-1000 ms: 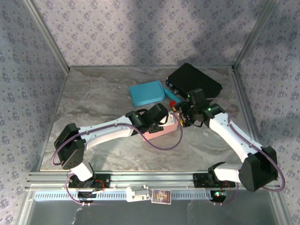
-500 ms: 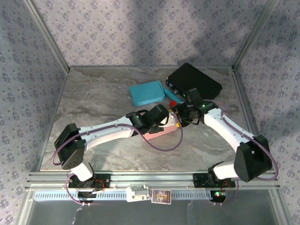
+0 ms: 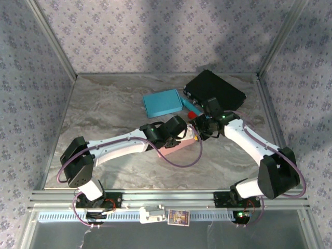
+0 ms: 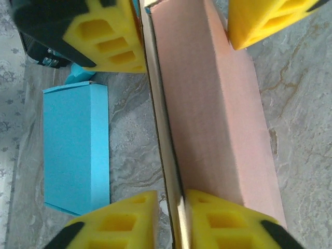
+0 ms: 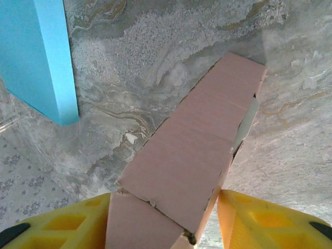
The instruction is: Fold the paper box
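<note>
Pink paper box (image 3: 179, 145) mid-frame on counter (image 3: 104, 104); blue box (image 3: 162, 102), black case (image 3: 215, 89) above it. Its wall sits between narrowly parted left fingers (image 4: 116, 220); right fingers (image 5: 270, 218) flank its end, grip indeterminate.

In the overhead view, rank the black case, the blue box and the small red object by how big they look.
Largest to smallest:
black case
blue box
red object, tiny beside the other two

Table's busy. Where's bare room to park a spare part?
Free: the far-left table, between left wall and blue box; the near strip in front of the pink box. Crowded: centre-right, where blue box, black case, pink box, left arm and right arm meet.
</note>
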### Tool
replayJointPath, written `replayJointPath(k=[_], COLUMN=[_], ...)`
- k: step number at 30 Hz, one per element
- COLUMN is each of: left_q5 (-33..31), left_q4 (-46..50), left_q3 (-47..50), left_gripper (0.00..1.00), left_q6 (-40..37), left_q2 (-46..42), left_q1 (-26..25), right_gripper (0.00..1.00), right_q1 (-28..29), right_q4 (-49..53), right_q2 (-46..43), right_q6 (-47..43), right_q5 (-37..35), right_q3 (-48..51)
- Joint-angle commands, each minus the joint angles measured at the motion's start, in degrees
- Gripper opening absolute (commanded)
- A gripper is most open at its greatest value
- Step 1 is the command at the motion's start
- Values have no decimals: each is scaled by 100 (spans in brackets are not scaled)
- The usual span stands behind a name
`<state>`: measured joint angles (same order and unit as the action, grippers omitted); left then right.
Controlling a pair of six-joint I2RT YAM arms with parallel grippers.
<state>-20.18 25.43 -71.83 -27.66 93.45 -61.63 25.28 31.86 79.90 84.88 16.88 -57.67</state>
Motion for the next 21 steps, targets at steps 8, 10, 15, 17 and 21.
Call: replayJointPath(k=[8,10,15,17,21], left_q5=[367,366,435,448,430], left_q4=[655,658,750,774,747], left_q3=[90,119,117,126,223], left_gripper=[42,42,41,40,39], left_q6=[775,788,755,740,680], left_q2=[-343,-367,-282,-233,-199], left_q1=[35,45,80,80,80], right_gripper=[52,52,48,49,48], right_q1=[101,109,157,164,211], right_q4=[-100,-90,-205,-207,-212], right_q2=[69,117,183,169,177], right_q6=[154,166,199,203,241], right_q5=[-325,-344,-362,-409,-484], right_q3=[-14,-47,-58,-92,-196])
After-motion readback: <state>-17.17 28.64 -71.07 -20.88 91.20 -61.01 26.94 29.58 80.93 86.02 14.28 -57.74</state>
